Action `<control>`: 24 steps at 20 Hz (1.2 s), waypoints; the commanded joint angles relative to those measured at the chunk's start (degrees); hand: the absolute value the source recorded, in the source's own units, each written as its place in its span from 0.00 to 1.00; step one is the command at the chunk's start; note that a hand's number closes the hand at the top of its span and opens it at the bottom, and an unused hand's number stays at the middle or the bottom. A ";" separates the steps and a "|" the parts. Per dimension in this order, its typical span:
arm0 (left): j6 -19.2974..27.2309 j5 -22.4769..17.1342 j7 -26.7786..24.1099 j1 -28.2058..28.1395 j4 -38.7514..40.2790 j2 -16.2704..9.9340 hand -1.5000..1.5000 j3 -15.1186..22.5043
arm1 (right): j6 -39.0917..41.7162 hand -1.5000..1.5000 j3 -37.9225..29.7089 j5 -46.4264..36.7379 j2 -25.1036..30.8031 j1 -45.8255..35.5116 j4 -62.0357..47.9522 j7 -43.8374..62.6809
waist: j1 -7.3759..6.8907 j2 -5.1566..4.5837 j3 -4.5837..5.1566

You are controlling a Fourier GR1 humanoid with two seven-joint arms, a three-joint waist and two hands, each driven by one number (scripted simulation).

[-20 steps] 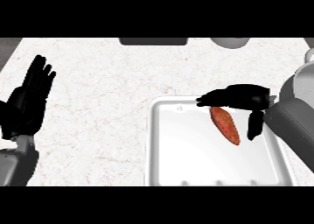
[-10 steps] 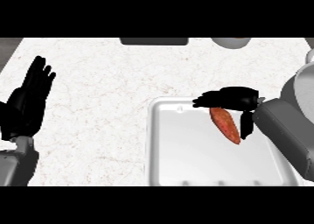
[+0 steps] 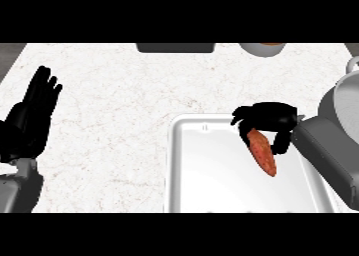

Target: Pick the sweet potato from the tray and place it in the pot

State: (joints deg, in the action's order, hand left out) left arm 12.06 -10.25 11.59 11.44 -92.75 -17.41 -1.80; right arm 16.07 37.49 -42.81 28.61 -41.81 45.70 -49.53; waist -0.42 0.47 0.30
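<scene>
Right hand (image 3: 269,117) sits over the far right part of the white tray (image 3: 204,175), fingers curled round the upper end of the sweet potato (image 3: 262,152). Potato is orange-red, long, tilted, w/ its top end tucked under the palm and its lower end pointing toward the tray's near right corner. Can't tell if the lower end touches the tray floor or hangs just above it. Grey right forearm (image 3: 333,160) comes in from the worktop's right side, crossing the tray's right rim.

Tray lies at the worktop's near right, long side running near-to-far; its near edge is cut off at the bottom of the view. Pot (image 3: 352,100) is at the worktop's right edge, just beyond the right forearm, grey w/ a pale handle loop at its far side; only part of it shows.

Left hand (image 3: 30,117) is near the worktop's left edge, fingers straight and up, holding nothing, resting.

At the worktop's far edge: a dark flat obj (image 3: 174,47) about mid-way, and a pale bowl (image 3: 263,48) w/ sth brownish inside toward the far right. Worktop (image 3: 123,100) is white, marbled.
</scene>
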 commanded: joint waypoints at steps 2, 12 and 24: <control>-1.71 -0.43 1.63 -2.64 -3.20 -1.46 0.50 -1.31 | 1.98 1.00 0.88 -2.32 -0.76 2.21 0.37 -4.30 | -0.08 -0.40 -0.31; 1.64 1.37 0.42 -4.27 -0.13 -0.79 0.50 -3.21 | -4.97 1.00 -12.40 5.35 -7.43 13.79 5.17 35.29 | 7.40 2.00 0.10; 1.21 0.15 0.80 -6.43 -1.20 -1.78 0.50 -5.39 | -22.79 1.00 -25.16 9.06 -11.99 22.72 39.64 58.65 | 9.16 2.43 0.00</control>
State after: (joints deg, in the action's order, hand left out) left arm 13.84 -9.41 12.26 4.98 -93.97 -18.62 -6.39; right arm -1.47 16.83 -34.63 17.31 -21.23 75.46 2.17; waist 8.31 3.15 0.38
